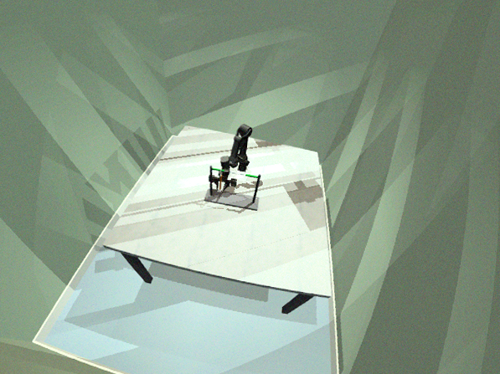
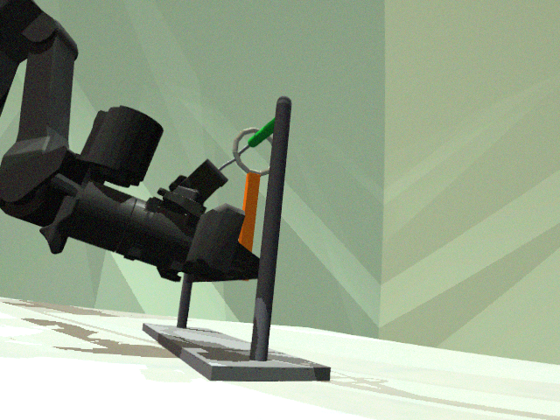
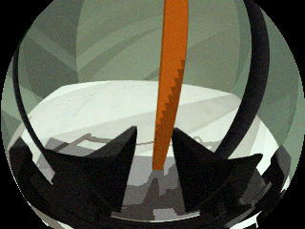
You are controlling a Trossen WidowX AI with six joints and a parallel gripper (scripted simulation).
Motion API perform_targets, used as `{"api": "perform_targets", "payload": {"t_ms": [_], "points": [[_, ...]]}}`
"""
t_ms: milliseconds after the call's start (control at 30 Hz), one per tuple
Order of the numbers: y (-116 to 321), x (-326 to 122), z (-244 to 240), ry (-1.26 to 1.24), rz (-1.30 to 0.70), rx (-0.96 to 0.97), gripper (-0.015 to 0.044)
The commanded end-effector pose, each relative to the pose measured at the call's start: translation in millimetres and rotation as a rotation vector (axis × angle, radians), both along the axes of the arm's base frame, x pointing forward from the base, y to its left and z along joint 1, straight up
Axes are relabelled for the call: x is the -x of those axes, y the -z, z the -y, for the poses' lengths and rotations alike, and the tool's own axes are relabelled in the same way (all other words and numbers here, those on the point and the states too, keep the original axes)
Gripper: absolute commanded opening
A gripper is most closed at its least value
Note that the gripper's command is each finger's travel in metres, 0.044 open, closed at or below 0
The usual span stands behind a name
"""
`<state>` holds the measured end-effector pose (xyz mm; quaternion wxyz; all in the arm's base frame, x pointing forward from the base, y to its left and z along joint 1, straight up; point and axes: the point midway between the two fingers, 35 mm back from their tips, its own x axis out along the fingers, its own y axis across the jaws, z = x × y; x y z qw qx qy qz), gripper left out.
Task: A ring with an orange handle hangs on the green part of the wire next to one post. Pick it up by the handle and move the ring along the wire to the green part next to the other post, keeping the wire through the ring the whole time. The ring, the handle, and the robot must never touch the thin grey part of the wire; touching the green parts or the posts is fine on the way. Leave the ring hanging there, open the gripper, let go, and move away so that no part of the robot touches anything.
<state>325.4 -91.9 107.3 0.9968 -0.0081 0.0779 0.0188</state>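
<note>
The biggest risk is my own bulk. My arm (image 2: 40, 113) reaches in low and my wrist housing sits just under the grey wire (image 2: 228, 164), so any lift or tilt while I carry could brush it. The near post (image 2: 271, 234) stands just beside my gripper (image 3: 154, 132). If I swing towards it I may knock it, which is allowed but could jolt the load. My fingers stand narrow but not clamped, one on each side of the lower end of the handle (image 3: 171, 83), with slivers of gap showing. Closing off-centre would push the handle sideways, and gripping this low gives a long lever, so the ring (image 2: 249, 151) could tip onto the grey wire once it leaves the green part (image 2: 261, 132), where it hangs now next to the near post. A loose pinch would let the handle slip or twist as I travel. As for what is hidden, the top view shows the rig as a small dark cluster on the table (image 1: 221, 244), too small to judge clearances. In the exterior view my gripper covers most of the far post (image 2: 184, 300) and all of its green part. The wrist view cuts the ring off at its top edge. I cannot tell whether either pad already touches the handle.
</note>
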Motion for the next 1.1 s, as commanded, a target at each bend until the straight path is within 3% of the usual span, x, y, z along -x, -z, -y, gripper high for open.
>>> {"api": "perform_targets", "payload": {"t_ms": [0, 400, 533, 733, 933, 1067], "points": [[0.1, -0.8, 0.8, 0.006, 0.001, -0.002, 0.016], [0.1, -0.8, 0.8, 0.006, 0.001, -0.002, 0.016], [0.4, -0.5, -0.1, 0.0, 0.0, 0.0, 0.0055], [0.4, -0.5, -0.1, 0.0, 0.0, 0.0, 0.0015], [0.4, -0.5, -0.1, 0.0, 0.0, 0.0, -0.0143], [0.4, -0.5, -0.1, 0.0, 0.0, 0.0, -0.015]]}}
